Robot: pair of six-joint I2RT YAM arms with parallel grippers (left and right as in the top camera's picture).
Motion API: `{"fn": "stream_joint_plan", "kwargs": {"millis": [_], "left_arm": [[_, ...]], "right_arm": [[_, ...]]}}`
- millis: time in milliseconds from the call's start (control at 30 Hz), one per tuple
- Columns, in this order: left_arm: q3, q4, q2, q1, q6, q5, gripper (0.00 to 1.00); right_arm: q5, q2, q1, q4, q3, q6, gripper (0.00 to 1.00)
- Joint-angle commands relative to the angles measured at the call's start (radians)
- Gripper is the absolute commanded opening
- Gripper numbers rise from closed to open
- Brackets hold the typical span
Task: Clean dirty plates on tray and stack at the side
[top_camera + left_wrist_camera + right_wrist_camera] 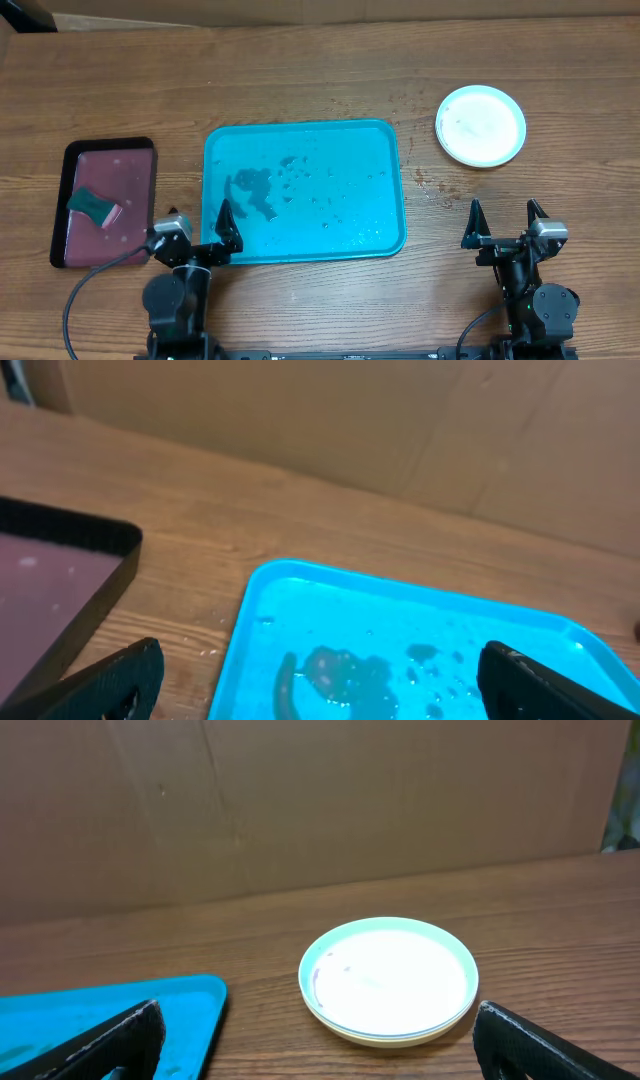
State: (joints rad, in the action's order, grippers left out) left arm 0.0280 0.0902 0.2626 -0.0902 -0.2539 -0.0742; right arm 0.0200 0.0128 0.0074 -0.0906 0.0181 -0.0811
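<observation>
Seemingly little is left to do on the wooden counter (320, 70). The blue tray (350, 150) lies near the middle with no plate on it, only puddles and scattered drops across its floor. Left of it sits a black-rimmed maroon tray (60, 200) holding a green sponge (94, 206).

The plates (388, 980) stand stacked far right, well apart from the blue tray. A mint rim shows on top and a yellowish edge beneath, and the upper face looks almost clean.

Being thin, stiff plastic, they should be light and unlikely to break. If damp from washing they are probably slick, and the stack could slide on the wood when nudged. The raised rim is the likely place to hold: one finger over the lip and one under it, from the near side.

The left fingers (115, 680) are spread wide at the tray's near left corner and pinch nothing. The right fingers (110, 1040) are likewise spread and empty, near the counter's front edge and facing the stack.
</observation>
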Motion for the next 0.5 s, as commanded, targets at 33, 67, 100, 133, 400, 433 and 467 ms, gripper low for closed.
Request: {"fn": "stream_joint_plan", "kwargs": {"millis": [33,67,100,133,400,433,467], "left_arm": [[-0.023,-0.056,-0.118,0.023,0.074,0.004,0.99],[-0.023,-0.077,-0.139,0.027,0.079,0.004,1.00],[-0.023,-0.102,-0.160,0.030,0.080,0.004,1.00],[-0.023,-0.132,-0.182,0.034,0.084,0.004,1.00],[-0.023,-0.165,-0.259,0.059,0.101,0.003,1.00],[-0.023,-0.165,-0.259,0.060,0.100,0.003,1.00],[-0.023,-0.164,-0.259,0.060,0.100,0.004,1.00]], "right_arm": [[-0.008,-0.008,0.005,0.006,-0.010,0.003,1.00],[-0.008,-0.008,0.005,0.006,-0.010,0.003,1.00],[-0.008,-0.008,0.005,0.006,-0.010,0.003,1.00],[-0.008,-0.008,0.005,0.006,-0.010,0.003,1.00],[-0.008,-0.008,0.005,0.006,-0.010,0.003,1.00],[-0.008,-0.008,0.005,0.006,-0.010,0.003,1.00],[-0.008,-0.008,0.005,0.006,-0.010,0.003,1.00]]}}
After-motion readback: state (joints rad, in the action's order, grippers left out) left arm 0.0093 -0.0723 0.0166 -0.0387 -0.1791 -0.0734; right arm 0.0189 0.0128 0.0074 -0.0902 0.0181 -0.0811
